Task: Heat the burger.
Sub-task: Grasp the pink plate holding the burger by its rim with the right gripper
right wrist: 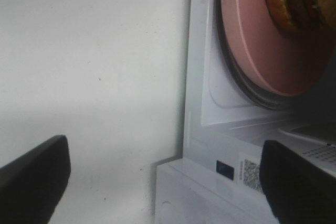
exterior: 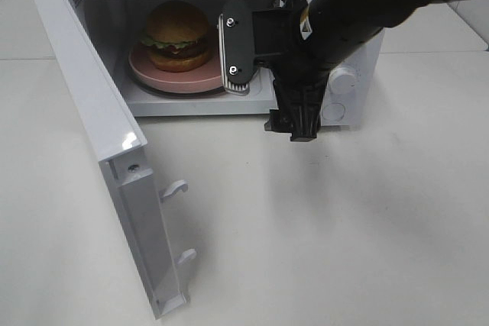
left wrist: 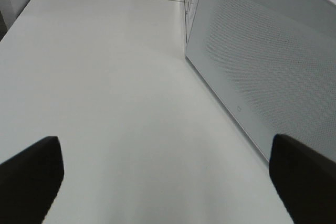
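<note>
The burger (exterior: 179, 34) sits on a round pink plate (exterior: 164, 79) inside the open white microwave (exterior: 359, 55). Its bun and lettuce also show in the right wrist view, burger (right wrist: 294, 1) on plate (right wrist: 252, 45). My right gripper (exterior: 267, 108) hangs just in front of the cavity's right side, rolled sideways and open with nothing between its fingers; in its own view the right gripper (right wrist: 164, 153) spans the microwave's lower front edge. My left gripper (left wrist: 165, 156) is open and empty over bare table beside the door's outer face. It does not show in the exterior high view.
The microwave door (exterior: 99, 112) stands swung wide open toward the front left, with two latch hooks (exterior: 176, 187) on its edge. Its perforated outer panel (left wrist: 262, 61) is close to my left gripper. A control knob (exterior: 344, 80) is behind my right arm. White table (exterior: 344, 227) all around.
</note>
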Motion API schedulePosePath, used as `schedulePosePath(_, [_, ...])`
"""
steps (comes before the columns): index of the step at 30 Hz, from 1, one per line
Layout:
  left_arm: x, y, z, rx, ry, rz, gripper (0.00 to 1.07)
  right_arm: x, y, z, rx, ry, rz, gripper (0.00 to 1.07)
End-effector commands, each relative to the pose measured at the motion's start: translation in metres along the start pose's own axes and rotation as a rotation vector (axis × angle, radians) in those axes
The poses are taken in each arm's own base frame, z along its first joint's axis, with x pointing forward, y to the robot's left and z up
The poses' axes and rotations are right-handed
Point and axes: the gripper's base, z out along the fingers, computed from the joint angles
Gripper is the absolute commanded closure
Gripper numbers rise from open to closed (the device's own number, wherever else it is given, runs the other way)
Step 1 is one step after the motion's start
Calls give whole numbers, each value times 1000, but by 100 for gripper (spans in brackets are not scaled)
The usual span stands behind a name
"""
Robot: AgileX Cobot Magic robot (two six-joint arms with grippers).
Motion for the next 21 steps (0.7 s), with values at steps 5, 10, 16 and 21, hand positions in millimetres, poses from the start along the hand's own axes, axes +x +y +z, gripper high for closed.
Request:
schedulePosePath(5, [0, -1, -1, 6, -9, -6, 6, -15, -12, 27, 12, 7, -17, 14])
schedulePosePath(10, [0, -1, -1, 6, -9, -6, 6, -23, -20, 52, 14, 9, -10, 14])
schedulePosePath(16, [0, -1, -1, 6, -9, -6, 6, -27, -24, 69, 17, 4, -10, 15])
schedulePosePath(21, [0, -1, -1, 6, -9, -6, 6, -33, -29, 89, 27, -5, 8, 15])
